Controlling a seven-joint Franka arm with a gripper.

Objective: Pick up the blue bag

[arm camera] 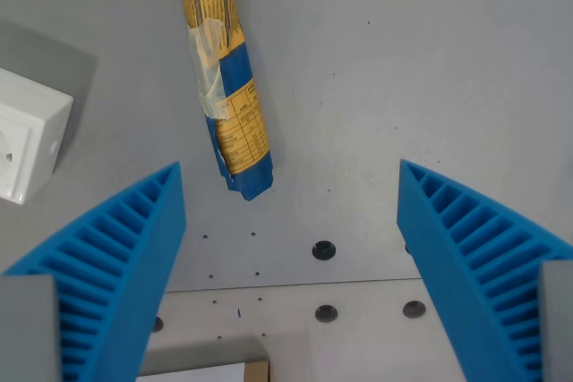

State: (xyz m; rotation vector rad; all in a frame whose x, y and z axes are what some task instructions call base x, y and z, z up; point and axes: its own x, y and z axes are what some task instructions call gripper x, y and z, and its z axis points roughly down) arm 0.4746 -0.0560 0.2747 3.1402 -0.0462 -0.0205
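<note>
Grey tabletop [430, 60] noted. Long blue-and-yellow crinkled bag [224, 78] lies far left-centre; white plastic socket block [27, 136] left. Blue ribbed gripper [291, 212] held apart, empty, near of bag.

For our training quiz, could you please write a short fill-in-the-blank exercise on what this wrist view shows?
1. The blue bag carries a label coloured ____.
2. The gripper has its jaws ____, with nothing between them.
3. The power socket at the wrist view's left edge is coloured ____.
4. The bag lies on the grey table, closer to the jaw on the wrist view's ____.

Missing words: yellow; open; white; left
</note>
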